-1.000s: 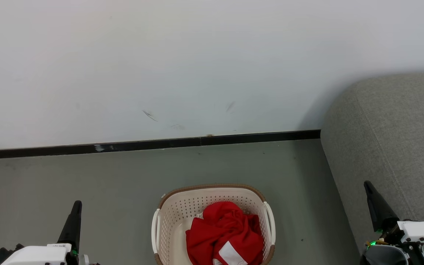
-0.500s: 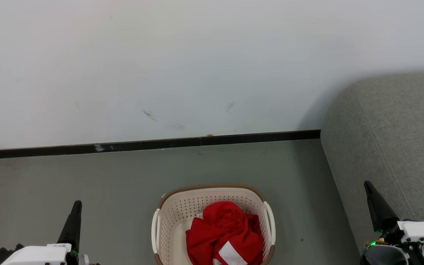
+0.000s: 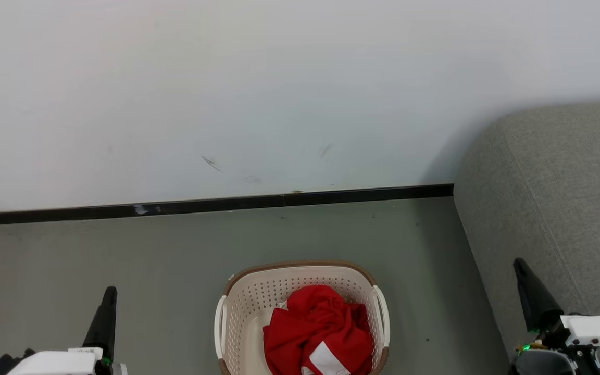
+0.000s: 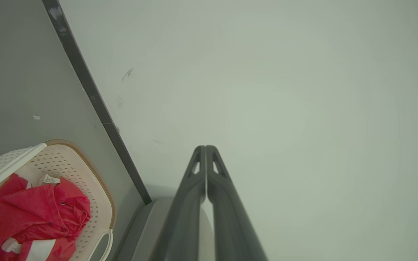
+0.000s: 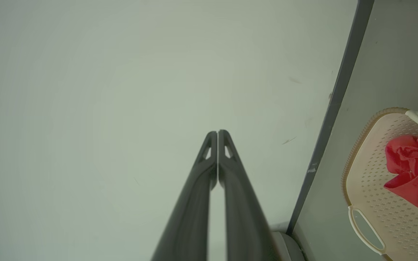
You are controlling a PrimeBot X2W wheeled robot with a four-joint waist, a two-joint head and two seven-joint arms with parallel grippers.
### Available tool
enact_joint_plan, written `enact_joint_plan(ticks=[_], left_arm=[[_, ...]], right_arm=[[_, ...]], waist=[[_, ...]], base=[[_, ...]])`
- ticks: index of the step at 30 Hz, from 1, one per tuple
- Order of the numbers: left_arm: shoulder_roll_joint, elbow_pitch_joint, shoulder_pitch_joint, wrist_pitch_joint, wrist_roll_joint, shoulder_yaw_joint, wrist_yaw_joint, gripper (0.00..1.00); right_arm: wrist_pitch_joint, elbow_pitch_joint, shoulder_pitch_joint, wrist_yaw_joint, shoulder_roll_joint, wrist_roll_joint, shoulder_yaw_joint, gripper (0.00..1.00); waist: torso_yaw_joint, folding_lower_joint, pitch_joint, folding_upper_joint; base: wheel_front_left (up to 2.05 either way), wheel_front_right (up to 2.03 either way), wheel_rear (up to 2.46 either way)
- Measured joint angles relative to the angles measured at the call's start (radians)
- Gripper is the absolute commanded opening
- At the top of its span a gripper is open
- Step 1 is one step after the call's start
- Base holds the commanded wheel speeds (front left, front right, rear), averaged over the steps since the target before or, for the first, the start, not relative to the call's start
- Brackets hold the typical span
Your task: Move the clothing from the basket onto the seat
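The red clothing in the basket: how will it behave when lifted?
Probably floppy: the clothing lies crumpled in folds, so it should drape from a pinch. Likely light, being thin fabric. Trailing cloth might catch the basket rim, since it fills much of the basket.

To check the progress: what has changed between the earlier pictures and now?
The left gripper and the right gripper, both shut and empty, have sunk slightly toward the bottom edge of the head view. Nothing was grasped or released. The clothing stays crumpled in the basket, and the seat is unchanged.
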Motion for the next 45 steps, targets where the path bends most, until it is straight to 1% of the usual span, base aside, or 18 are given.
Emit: enact_joint_plan(ticks=[7,16,24,30,38,42,45], left_arm=[[-0.034,0.063,0.058,-0.001,0.0,-0.012,0.003,1.0],[-0.031,0.049,0.057,-0.033,0.012,-0.045,0.003,1.0],[-0.029,0.034,0.057,-0.061,0.047,-0.076,0.006,1.0],[-0.028,0.022,0.056,-0.081,0.084,-0.098,0.008,1.0],[-0.024,0.002,0.055,-0.114,0.144,-0.11,0.023,1.0],[-0.022,-0.008,0.054,-0.125,0.183,-0.113,0.03,1.0],[-0.021,-0.018,0.054,-0.138,0.226,-0.118,0.035,1.0]], right_arm=[[0.0,0.059,0.068,0.0,0.031,0.0,0.01,1.0],[-0.024,0.032,0.07,0.0,0.031,-0.007,0.023,1.0],[-0.058,0.01,0.073,0.0,0.031,-0.038,0.041,1.0],[-0.075,-0.001,0.083,0.0,0.03,-0.067,0.051,1.0],[-0.107,-0.022,0.083,0.0,0.028,-0.132,0.071,1.0],[-0.12,-0.029,0.083,0.0,0.012,-0.198,0.076,1.0],[-0.132,-0.035,0.083,0.0,-0.002,-0.262,0.076,1.0]], waist=[[0.0,0.0,0.0,0.0],[-0.002,0.0001,0.0,0.0],[-0.005,0.0006,0.001,0.0],[-0.008,0.004,-0.001,0.0],[-0.01,0.0112,-0.009,0.0],[-0.011,0.0145,-0.015,0.0],[-0.011,0.0162,-0.019,0.0]], base=[[0.0,0.0,0.0],[0.0,0.0,0.0],[0.0,0.0,0.0],[0.0,0.0,0.0],[0.0,0.0,0.0],[0.0,0.0,0.0],[0.0,0.0,0.0]])
